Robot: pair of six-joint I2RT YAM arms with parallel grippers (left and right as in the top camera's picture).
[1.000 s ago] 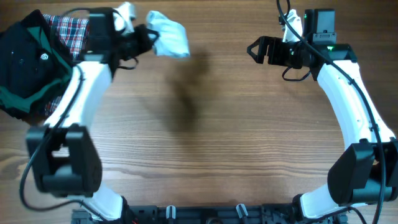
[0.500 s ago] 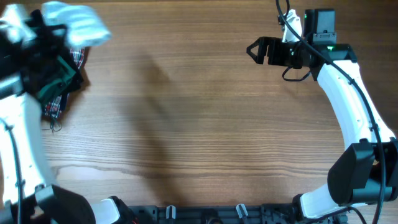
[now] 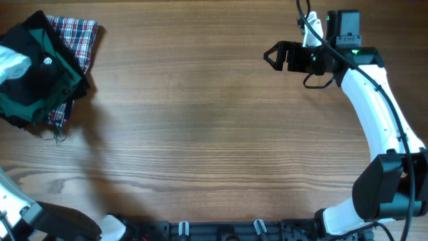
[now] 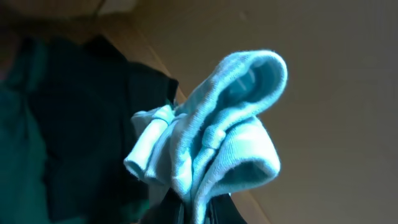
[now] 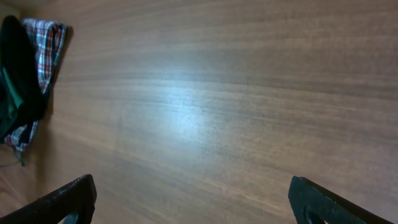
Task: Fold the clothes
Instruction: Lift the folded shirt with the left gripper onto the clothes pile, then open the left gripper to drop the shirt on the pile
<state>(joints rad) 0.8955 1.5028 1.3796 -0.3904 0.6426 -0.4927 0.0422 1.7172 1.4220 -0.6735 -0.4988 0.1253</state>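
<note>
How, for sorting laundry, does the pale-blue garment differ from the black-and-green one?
Colour: the pale-blue garment is light and ribbed; the black-and-green garment is dark. Size: the pale-blue garment is much smaller than the black-and-green garment. Pose: the pale-blue garment is bunched and lifted; the black-and-green garment lies on the red plaid cloth. Both are soft fabric.

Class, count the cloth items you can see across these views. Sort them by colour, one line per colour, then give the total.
pale-blue garment: 1
black-and-green garment: 1
red plaid cloth: 1
Total: 3
</note>
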